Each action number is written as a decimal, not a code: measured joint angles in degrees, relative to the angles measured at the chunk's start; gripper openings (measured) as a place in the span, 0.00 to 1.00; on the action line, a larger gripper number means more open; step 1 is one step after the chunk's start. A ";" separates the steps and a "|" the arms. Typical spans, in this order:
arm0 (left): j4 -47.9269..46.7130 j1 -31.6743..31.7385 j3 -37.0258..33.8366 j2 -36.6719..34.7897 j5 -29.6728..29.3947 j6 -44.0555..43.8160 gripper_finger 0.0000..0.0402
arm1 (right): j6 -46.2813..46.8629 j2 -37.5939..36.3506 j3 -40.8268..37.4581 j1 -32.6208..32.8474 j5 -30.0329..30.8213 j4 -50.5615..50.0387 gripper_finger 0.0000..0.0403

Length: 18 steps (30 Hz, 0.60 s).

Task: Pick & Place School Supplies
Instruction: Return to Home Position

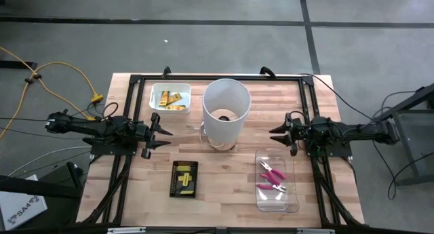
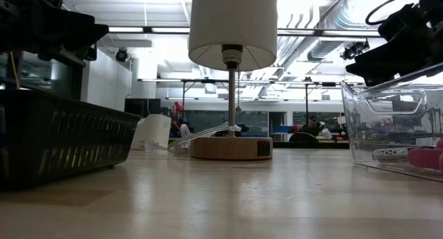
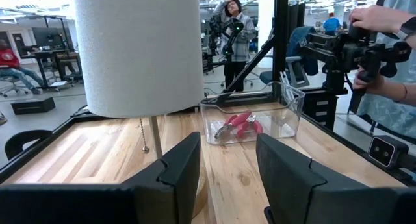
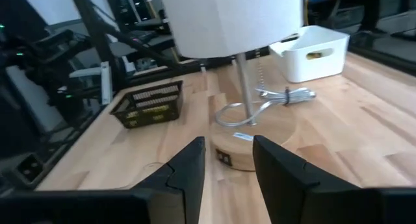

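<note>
Black bin [image 1: 184, 178] held yellow erasers [image 1: 184, 170]; I counted two pink pliers [image 1: 271, 173] in clear box [image 1: 291, 200]; left gripper [image 1: 168, 138], right gripper [image 1: 273, 135] both spread.

A lamp with a white drum shade [image 1: 226, 110] stands near the middle of the wooden bench [image 1: 224, 193] on a round wooden base [image 2: 230, 147]. Its pull chain [image 3: 142, 134] hangs under the shade, and a pale cord [image 4: 273, 97] lies coiled beside the base. A yellow cable [image 1: 68, 74] trails over the floor off the bench's far left corner. Beyond the bench a person in a grey top [image 3: 234, 36] stands, and another in red [image 3: 10, 62] sits.
</note>
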 joint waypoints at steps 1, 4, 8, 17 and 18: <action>0.00 0.00 0.00 0.00 0.01 0.00 0.36 | -0.30 0.00 0.00 -0.64 -0.01 0.00 0.30; 0.00 0.00 0.00 0.00 -0.02 0.00 0.36 | -0.67 0.00 0.00 -2.35 -0.04 -0.02 0.30; 0.02 -0.02 0.00 0.00 0.00 0.00 0.36 | -0.69 0.00 0.00 -3.81 -0.04 -0.04 0.30; 0.00 0.00 0.00 0.00 0.01 0.00 0.36 | -0.74 0.00 0.00 -3.90 -0.02 -0.07 0.30; 0.00 -0.02 0.00 0.00 0.00 0.00 0.36 | -0.74 0.00 0.00 -3.90 -0.02 -0.07 0.30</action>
